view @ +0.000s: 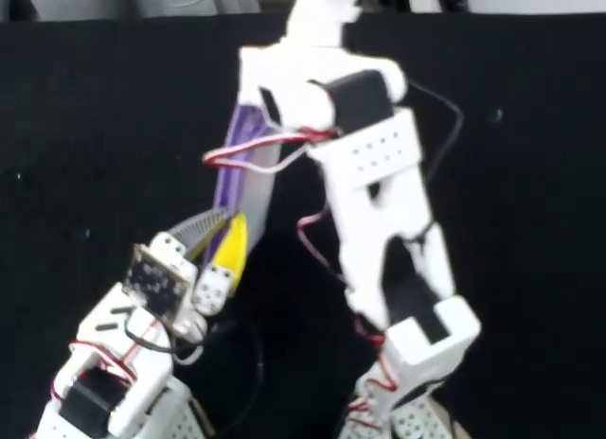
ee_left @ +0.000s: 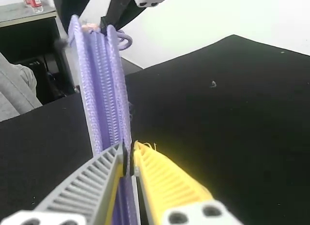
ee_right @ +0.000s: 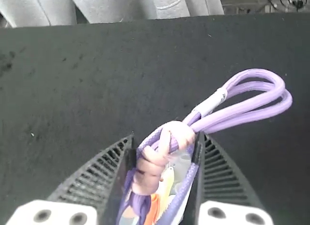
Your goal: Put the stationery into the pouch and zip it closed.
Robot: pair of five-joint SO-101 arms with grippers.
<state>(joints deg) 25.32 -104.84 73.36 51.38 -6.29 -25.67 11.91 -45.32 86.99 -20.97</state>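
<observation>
The pouch (ee_left: 99,89) is purple, the left gripper (ee_left: 128,156) grey and yellow, the table (ee_left: 232,113) black.

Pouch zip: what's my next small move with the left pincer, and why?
Probably draw the left pincer a short way away from the right pincer, along the zip line. The right one is still closing on the pouch's end, above the table. The left one is shut on the zip track, and the teeth beyond it look meshed. Whether it holds the slider I cannot tell.
</observation>
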